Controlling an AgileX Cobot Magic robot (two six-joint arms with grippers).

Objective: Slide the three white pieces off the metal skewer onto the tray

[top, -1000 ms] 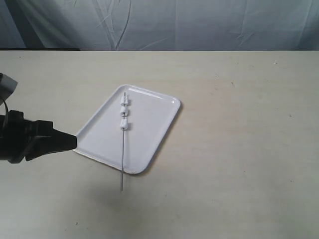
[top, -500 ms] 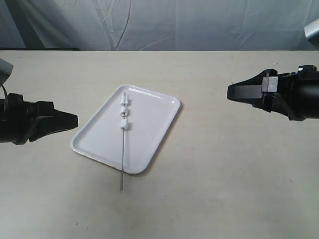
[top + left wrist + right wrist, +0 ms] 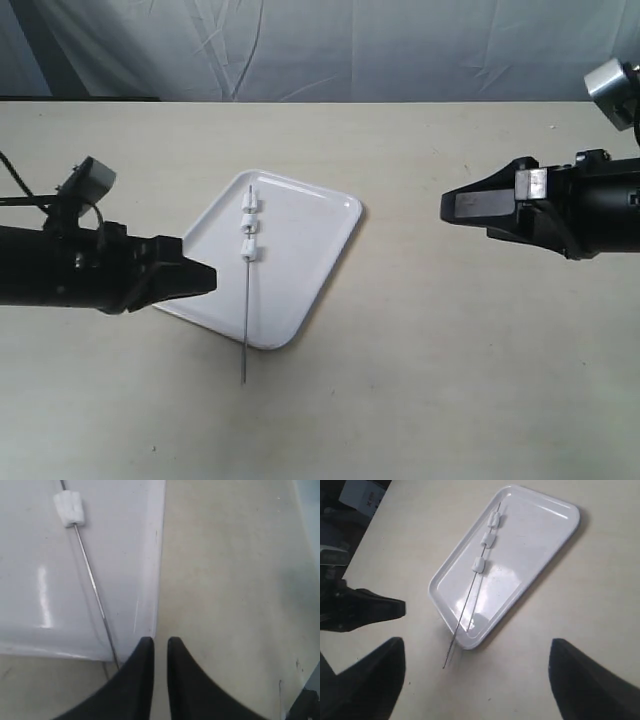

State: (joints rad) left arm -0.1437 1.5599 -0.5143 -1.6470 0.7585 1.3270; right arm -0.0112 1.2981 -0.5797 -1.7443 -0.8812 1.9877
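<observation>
Roughly front-to-back, metal skewer (image 3: pixel 246 290) on tray (image 3: pixel 312 250)

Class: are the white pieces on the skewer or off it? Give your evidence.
On. All three white pieces sit threaded along the skewer, lying over the tray.

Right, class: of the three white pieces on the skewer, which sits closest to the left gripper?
The end piece beside the skewer's long bare stretch; the other two sit further along the rod, farther from the left gripper.
</observation>
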